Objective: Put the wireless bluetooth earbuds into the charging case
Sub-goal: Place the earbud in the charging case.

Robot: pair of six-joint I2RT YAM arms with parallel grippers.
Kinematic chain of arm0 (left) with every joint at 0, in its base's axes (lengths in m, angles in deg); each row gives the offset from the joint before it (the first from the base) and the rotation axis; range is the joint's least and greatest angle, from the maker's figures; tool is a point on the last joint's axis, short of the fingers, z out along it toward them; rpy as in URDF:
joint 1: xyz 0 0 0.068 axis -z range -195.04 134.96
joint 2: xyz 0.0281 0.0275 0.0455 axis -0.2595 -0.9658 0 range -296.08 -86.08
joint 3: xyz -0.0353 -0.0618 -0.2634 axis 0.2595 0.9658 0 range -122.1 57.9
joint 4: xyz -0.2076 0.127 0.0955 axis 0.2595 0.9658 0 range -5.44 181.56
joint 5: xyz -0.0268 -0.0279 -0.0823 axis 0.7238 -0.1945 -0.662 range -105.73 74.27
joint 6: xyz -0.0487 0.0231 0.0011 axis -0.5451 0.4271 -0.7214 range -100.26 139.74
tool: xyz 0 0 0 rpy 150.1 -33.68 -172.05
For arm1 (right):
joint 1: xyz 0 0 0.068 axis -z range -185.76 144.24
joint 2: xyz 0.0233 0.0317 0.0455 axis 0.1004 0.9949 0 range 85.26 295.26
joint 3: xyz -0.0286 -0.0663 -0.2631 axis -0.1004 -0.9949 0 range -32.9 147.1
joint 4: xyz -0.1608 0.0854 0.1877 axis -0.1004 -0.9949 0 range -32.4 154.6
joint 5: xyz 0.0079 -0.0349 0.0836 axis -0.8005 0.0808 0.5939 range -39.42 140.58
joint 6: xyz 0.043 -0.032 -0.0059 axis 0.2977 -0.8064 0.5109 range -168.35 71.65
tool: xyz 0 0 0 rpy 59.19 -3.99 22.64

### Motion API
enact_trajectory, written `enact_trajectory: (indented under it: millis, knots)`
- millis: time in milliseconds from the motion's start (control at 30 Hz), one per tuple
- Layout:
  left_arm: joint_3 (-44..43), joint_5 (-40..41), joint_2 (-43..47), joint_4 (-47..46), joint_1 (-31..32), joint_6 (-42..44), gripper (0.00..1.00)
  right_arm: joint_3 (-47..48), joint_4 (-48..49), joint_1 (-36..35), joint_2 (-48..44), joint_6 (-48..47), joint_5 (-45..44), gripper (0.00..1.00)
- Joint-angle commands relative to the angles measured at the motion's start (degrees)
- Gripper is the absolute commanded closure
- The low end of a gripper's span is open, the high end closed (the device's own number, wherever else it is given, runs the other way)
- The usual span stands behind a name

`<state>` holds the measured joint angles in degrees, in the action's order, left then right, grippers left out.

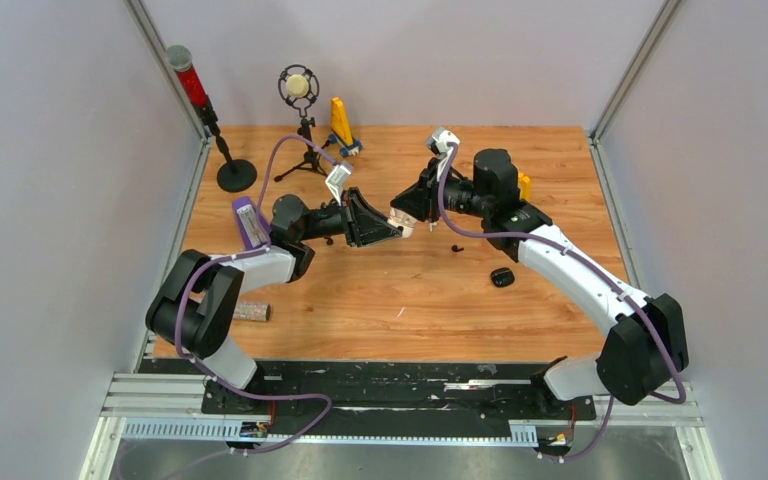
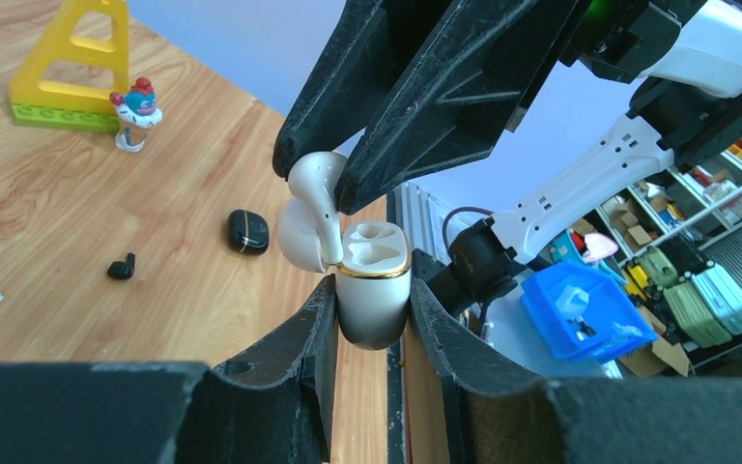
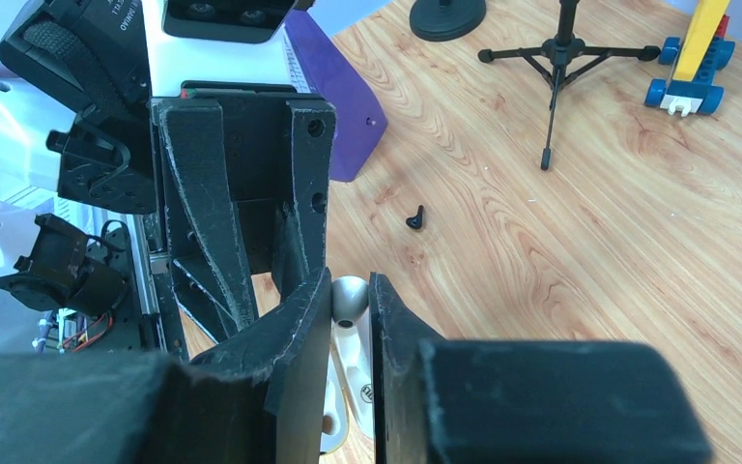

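Insertion step. The left gripper [image 2: 371, 290] is clamping the open charging case [image 2: 373, 319] above the middle of the table [image 1: 560, 310]. The right gripper [image 2: 315, 182], closed, is pinching a white earbud [image 2: 309, 198], stem at the case mouth. The next move is calling for aligning the stem with its socket, lowering, then releasing.

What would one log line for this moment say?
left hand: shut on open white case | right hand: shut on white earbud | earbud: at case mouth, not seated | table: black case, black earbud
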<state>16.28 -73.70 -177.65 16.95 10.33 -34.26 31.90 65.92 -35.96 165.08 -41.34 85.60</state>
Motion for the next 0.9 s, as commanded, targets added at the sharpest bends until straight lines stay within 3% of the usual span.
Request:
enact_trajectory:
  millis: [0, 700, 867]
  knots:
    - [-0.2, 0.1, 0.5, -3.7, -0.2, -0.4, 1.00, -0.3, 3.2, -0.2, -0.8, 0.9, 1.2, 0.91]
    - [0.1, 0.1, 2.0, -5.9, -2.0, -0.9, 1.00, -1.3, 1.6, -0.7, -2.0, 2.2, 1.5, 0.89]
    - [1.3, 2.7, 2.3, -6.4, -2.0, 0.4, 1.00, 2.6, -0.3, -0.4, -0.4, 5.2, -0.6, 0.89]
